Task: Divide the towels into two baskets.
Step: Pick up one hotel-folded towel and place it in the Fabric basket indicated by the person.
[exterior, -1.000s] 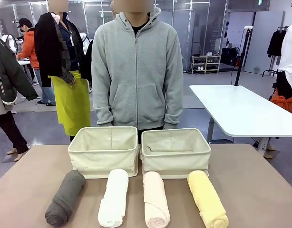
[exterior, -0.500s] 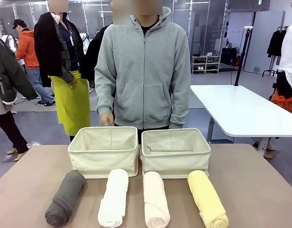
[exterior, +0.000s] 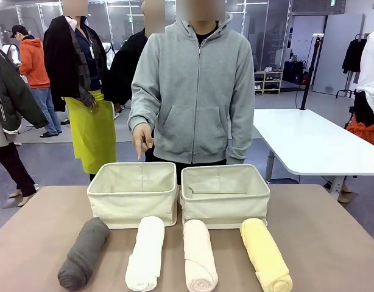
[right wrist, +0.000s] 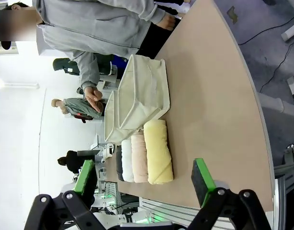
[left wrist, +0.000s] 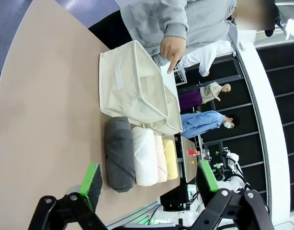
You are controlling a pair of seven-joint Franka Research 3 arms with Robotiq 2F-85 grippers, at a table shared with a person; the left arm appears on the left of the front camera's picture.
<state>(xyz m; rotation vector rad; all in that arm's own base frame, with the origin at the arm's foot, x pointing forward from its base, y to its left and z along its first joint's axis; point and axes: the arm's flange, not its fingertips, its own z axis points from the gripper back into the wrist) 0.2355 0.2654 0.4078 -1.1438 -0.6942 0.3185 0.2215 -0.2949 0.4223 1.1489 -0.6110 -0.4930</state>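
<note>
On the brown table (exterior: 333, 243) we see, along the front frame's bottom from left to right, the dark grey towel (exterior: 83, 254), white towel (exterior: 145, 252), peach towel (exterior: 199, 255) and yellow towel (exterior: 266, 254). Just behind them at centre stand the left basket (exterior: 132, 198) and right basket (exterior: 225, 205). Our left gripper (left wrist: 148, 172) and right gripper (right wrist: 143, 167) gape wide, holding nothing, while a person's hand (exterior: 142, 135) points down above the left basket.

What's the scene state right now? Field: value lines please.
towels: dark grey towel, white towel, peach towel, yellow towel, in a row on the table, on the robot's side of the baskets
baskets: left basket, right basket, side by side, no towel inside
person: hand pointing down above left basket
left gripper: open, empty
right gripper: open, empty
</note>
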